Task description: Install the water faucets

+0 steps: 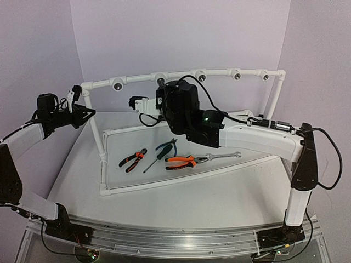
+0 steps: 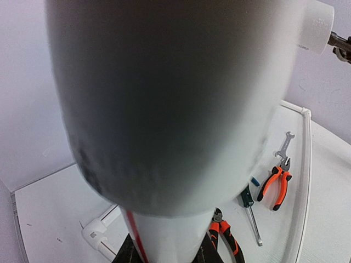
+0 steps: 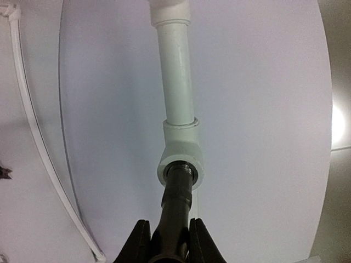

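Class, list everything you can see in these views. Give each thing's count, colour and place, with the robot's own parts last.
white plastic pipe frame: one, white, standing on the table
white tee fittings with dark round sockets: five, along the frame's top rail
small black tap: one, black, its end at a tee socket
orange-and-black-handled pliers: two, on the table inside the frame
green-handled screwdriver: one, between the pliers
silver metal wrench: one, right of the pliers
white table: one
left end effector: black, closed on the frame's left upright
right end effector: black, closed on the tap
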### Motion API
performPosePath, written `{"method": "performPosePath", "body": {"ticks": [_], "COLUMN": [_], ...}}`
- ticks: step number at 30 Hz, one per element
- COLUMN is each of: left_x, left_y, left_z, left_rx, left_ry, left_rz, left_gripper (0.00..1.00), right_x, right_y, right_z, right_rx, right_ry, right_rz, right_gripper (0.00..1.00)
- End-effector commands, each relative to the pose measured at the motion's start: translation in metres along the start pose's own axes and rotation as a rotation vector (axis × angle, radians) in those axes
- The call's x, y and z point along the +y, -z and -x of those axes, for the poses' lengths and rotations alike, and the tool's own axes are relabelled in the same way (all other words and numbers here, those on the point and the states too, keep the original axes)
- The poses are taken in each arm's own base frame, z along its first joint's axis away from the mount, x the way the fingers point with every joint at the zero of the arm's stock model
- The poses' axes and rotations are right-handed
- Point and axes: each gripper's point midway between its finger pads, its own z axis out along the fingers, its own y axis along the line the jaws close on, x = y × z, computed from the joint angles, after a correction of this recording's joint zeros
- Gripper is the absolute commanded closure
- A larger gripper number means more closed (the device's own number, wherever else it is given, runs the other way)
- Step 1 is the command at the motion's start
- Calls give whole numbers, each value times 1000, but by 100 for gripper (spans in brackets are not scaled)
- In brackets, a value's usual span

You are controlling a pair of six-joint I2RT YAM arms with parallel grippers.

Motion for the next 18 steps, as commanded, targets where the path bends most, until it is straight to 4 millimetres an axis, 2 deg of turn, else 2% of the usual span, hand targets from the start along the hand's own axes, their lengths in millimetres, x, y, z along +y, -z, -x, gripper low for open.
{"method": "performPosePath", "body": {"ticks": [1, 8, 11, 18], "left_x": [-13, -11, -11, -10], "left_y": [-5, -6, -6, -6], "left_z": [-4, -6, -6, -6], "left_rx": [46, 49, 51, 49], "left_ry": [26, 25, 23, 23], "left_rz": [-46, -34, -32, -30], "left_gripper": [100, 100, 100, 100], "right_x": [-5, 15, 17, 18], "right_y": [4, 5, 3, 0], "right_z": [0, 6, 11, 16], "right_rx": [9, -47, -70, -92], "right_ry": [-664, -1436, -1747, -2324], "right_rz": [-50, 5, 23, 55], "right_gripper": [100, 100, 100, 100]}}
